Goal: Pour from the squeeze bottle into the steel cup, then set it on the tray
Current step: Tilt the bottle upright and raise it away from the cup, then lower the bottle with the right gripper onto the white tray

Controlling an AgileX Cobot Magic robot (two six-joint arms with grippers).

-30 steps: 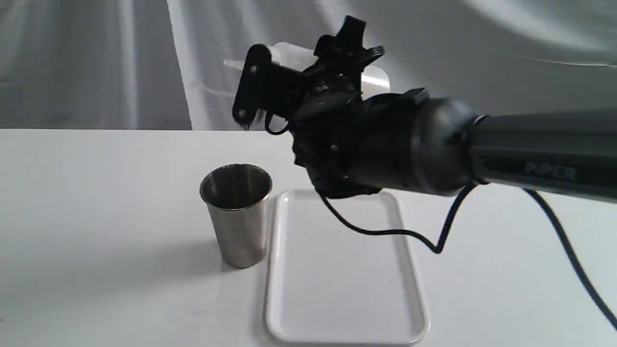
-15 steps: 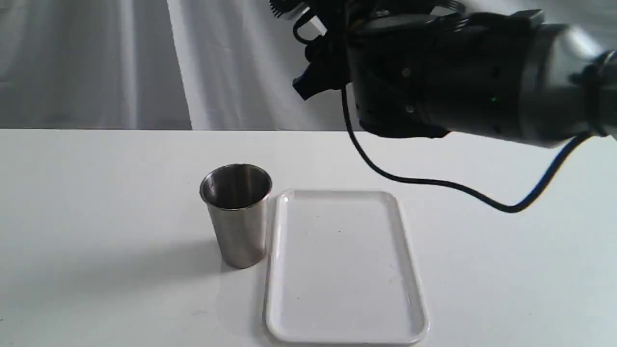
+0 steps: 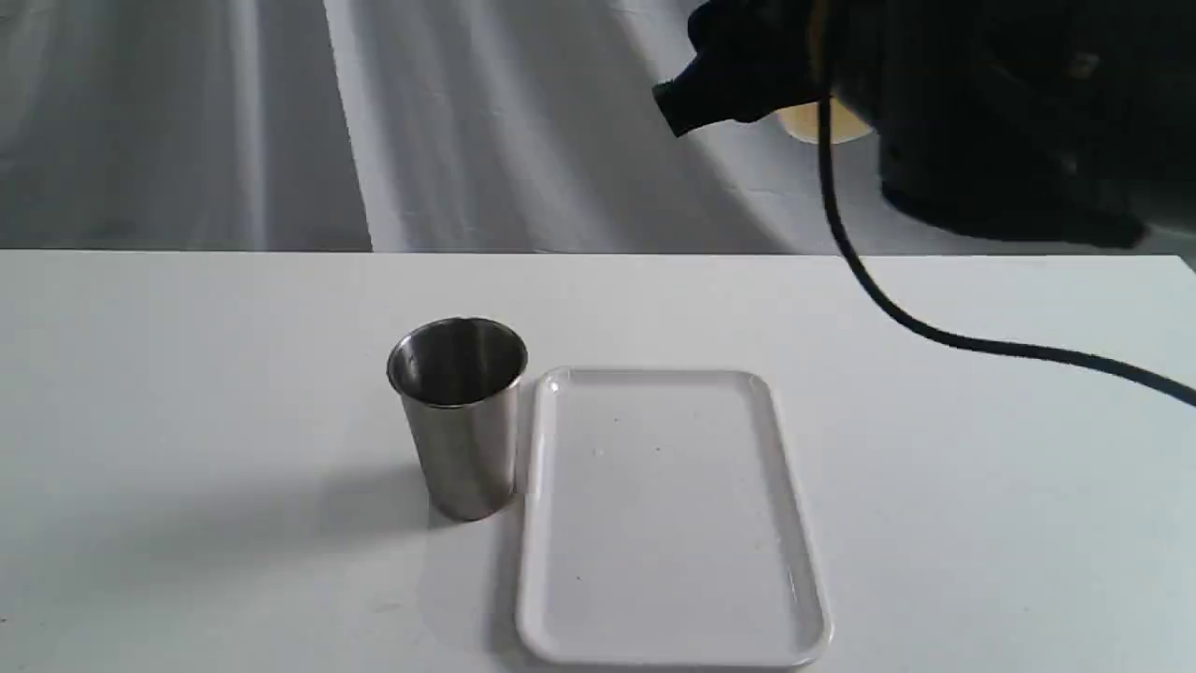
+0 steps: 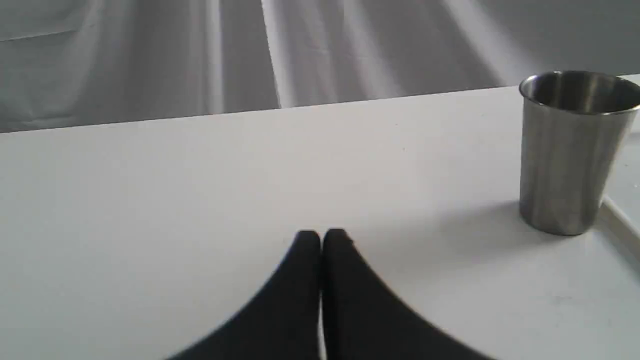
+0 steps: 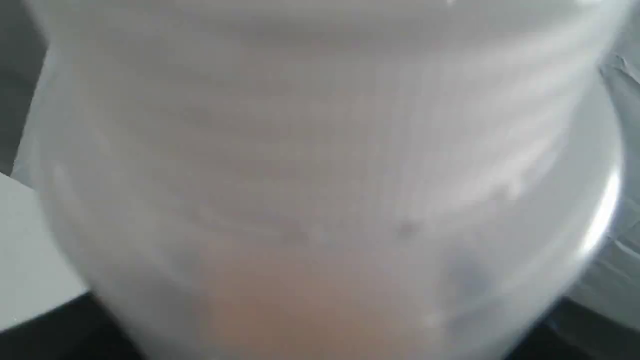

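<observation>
1. Right gripper (image 3: pixel 747 79) is clamping the squeeze bottle (image 5: pixel 320 180) in the air, upper right of the exterior frame; only an amber patch showing.
2. Right wrist view: bottle is filling the blurred frame.
3. Left gripper (image 4: pixel 320 239) is sitting over the white table (image 3: pixel 187 374), jaws closed on nothing.
4. Steel cup (image 3: pixel 458 411) is standing upright left of centre, just beside the tray (image 3: pixel 663 523) at lower centre.

One each: cup (image 3: pixel 458 416), tray (image 3: pixel 663 523), apparently bottle (image 5: pixel 320 150)
</observation>
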